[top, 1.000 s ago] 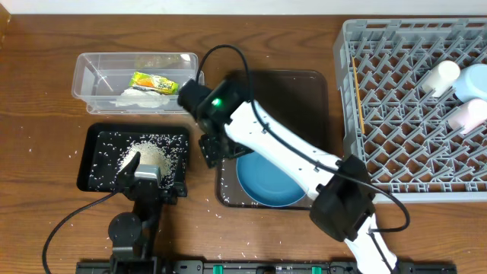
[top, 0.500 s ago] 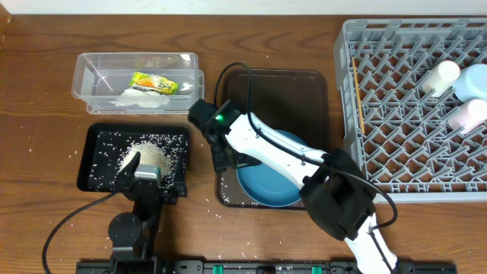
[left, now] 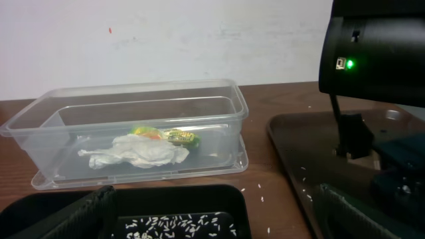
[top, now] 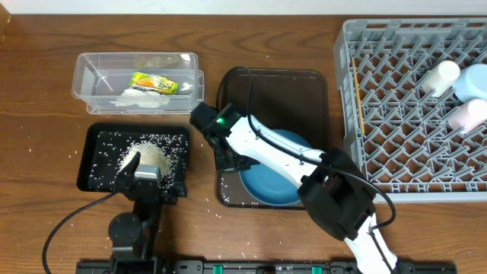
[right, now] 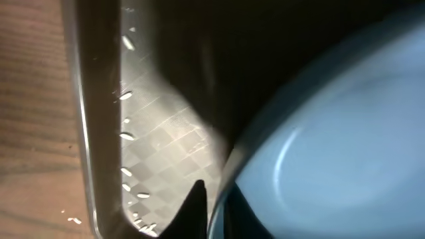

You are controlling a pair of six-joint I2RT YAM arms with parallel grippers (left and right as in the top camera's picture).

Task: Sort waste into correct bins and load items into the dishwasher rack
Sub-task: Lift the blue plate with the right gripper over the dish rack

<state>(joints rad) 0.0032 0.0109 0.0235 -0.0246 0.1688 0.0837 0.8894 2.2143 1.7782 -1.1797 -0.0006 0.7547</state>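
The wide dark blue bowl (top: pixel 272 183) lies in the brown tray (top: pixel 304 91). My right gripper (top: pixel 231 163) is shut on the bowl's left rim. In the right wrist view one dark finger (right: pixel 194 207) stands outside the rim of the bowl (right: pixel 332 133) and the other inside. My left gripper (top: pixel 144 172) hangs open over the black tray (top: pixel 85 164), which holds a rice pile (top: pixel 152 156). The clear tub (top: pixel 84 76) holds a napkin (top: pixel 141 97) and the yellow-green wrapper (top: pixel 154 82). Inside the grey dishwasher rack (top: pixel 403 114) are a white cup (top: pixel 441 76), a pale blue bowl (top: pixel 475 80), a pink cup (top: pixel 466 114) and a chopstick (top: pixel 355 95).
Loose rice grains (right: pixel 126 136) lie along the brown tray's (right: pixel 166 119) left edge and on the wooden table around the black tray. In the left wrist view the right arm (left: pixel 378 46) stands close at the right, beside the clear tub (left: pixel 133 99).
My right gripper came almost straight down to the blue bowl's left rim and closed on it. The left arm has not moved.
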